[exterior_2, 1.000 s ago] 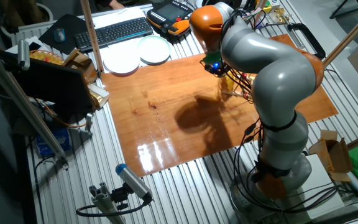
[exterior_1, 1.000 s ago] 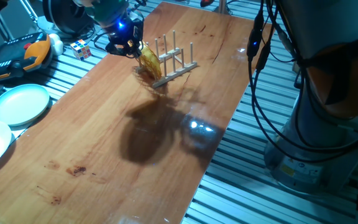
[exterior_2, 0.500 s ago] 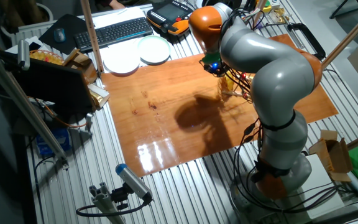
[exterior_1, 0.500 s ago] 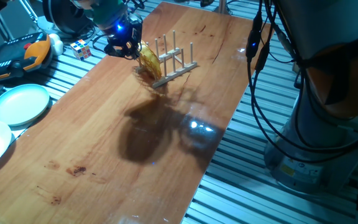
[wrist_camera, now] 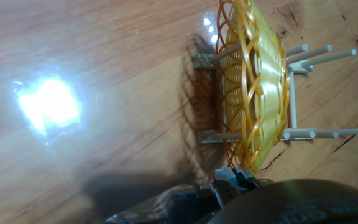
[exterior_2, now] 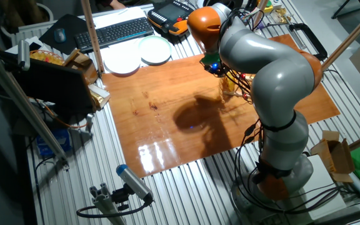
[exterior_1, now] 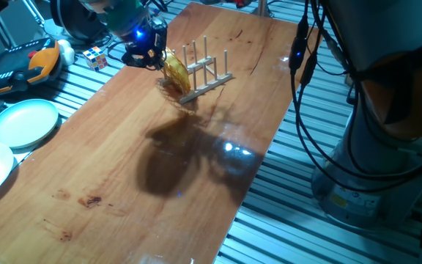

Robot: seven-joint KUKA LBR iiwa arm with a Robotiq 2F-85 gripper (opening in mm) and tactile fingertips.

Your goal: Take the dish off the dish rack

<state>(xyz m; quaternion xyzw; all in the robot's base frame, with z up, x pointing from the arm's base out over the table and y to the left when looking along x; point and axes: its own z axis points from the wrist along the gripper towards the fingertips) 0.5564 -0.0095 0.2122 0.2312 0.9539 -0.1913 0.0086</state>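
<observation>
My tool (exterior_1: 151, 53), seen from one fixed view, hangs at the upper rim of the dish (exterior_1: 176, 71), which stands on edge in the near end of the dish rack (exterior_1: 204, 75) on the wooden surface (exterior_1: 123, 147). From the other fixed view my own arm hides most of the rack. In the hand view the dish (wrist_camera: 248, 87) sits upright between the rack's pegs (wrist_camera: 312, 59); the fingertips are hidden, so I cannot tell whether my tool is open or clamped.
</observation>
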